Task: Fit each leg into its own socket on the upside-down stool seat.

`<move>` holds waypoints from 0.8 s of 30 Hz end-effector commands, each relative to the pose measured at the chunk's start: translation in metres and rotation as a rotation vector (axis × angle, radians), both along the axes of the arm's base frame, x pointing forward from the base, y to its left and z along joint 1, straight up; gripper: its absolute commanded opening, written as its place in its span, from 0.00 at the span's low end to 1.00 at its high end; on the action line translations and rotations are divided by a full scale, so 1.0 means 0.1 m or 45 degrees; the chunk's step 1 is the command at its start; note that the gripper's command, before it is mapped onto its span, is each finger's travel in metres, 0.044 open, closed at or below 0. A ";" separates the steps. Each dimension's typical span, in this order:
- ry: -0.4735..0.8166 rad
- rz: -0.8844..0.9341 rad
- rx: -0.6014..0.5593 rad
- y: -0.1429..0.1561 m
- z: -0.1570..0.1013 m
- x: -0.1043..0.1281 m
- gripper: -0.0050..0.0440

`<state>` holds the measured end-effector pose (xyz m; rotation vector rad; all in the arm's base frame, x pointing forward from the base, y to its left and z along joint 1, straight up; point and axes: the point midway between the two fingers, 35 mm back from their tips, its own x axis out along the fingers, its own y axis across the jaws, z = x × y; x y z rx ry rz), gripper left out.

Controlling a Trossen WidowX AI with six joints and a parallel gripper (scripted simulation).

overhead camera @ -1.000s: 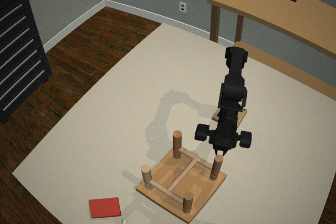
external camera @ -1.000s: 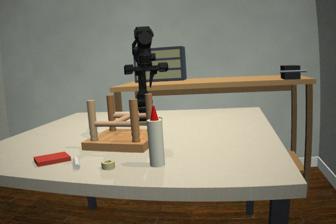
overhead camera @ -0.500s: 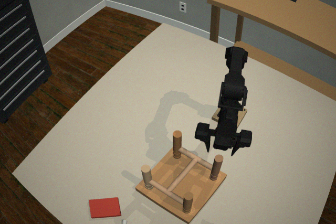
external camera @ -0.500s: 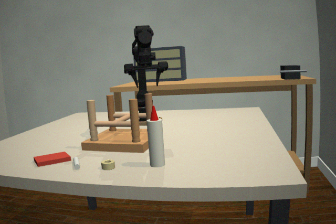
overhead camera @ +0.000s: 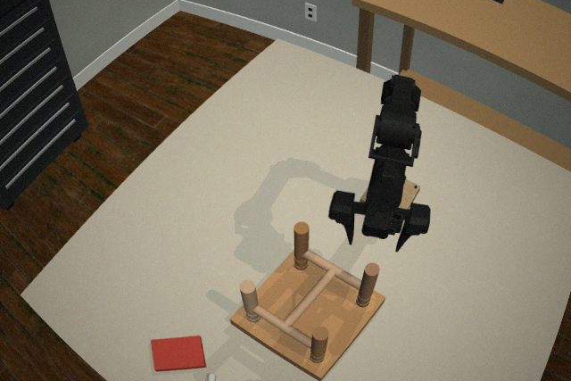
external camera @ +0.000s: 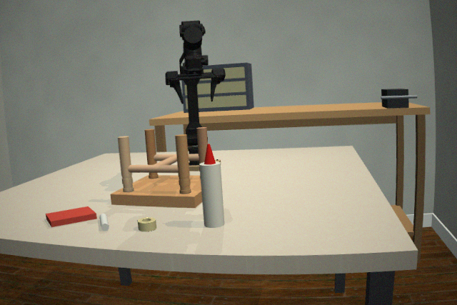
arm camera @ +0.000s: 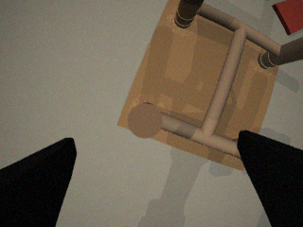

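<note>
The square wooden seat [overhead camera: 355,325] [external camera: 155,199] [arm camera: 180,61] lies flat. The left pale leg [overhead camera: 249,295] [external camera: 125,161], back leg [overhead camera: 301,243] [external camera: 149,150], right leg [overhead camera: 368,282] [external camera: 201,139] [arm camera: 145,121] and front leg [overhead camera: 318,344] [external camera: 182,161] stand upright at its corners. An H-shaped stretcher [overhead camera: 310,295] [external camera: 153,168] [arm camera: 227,80] joins them. The pale leg's collar looks taller in the exterior view; whether every shoulder touches the seat I cannot tell. My gripper [overhead camera: 374,246] [external camera: 197,101] [arm camera: 158,144] is open and empty, above the legs near the back-right side, apart from them.
A red block [overhead camera: 178,352] [external camera: 71,216] [arm camera: 290,16] and a white cylinder [overhead camera: 211,376] [external camera: 103,221] lie in front of the seat. A tape ring [external camera: 146,226] and a tall red-tipped bottle [external camera: 213,194] stand in front. A small wooden board [overhead camera: 409,194] lies under the arm.
</note>
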<state>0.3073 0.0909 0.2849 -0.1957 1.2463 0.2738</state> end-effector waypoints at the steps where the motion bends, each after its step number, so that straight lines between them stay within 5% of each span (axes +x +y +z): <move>1: 0.004 -0.011 -0.004 -0.38 -0.01 -0.18 1.00; 10: 0.007 -0.011 -0.004 -0.90 -0.11 -0.56 1.00; 24: 0.007 -0.011 -0.004 -0.91 -0.12 -0.57 1.00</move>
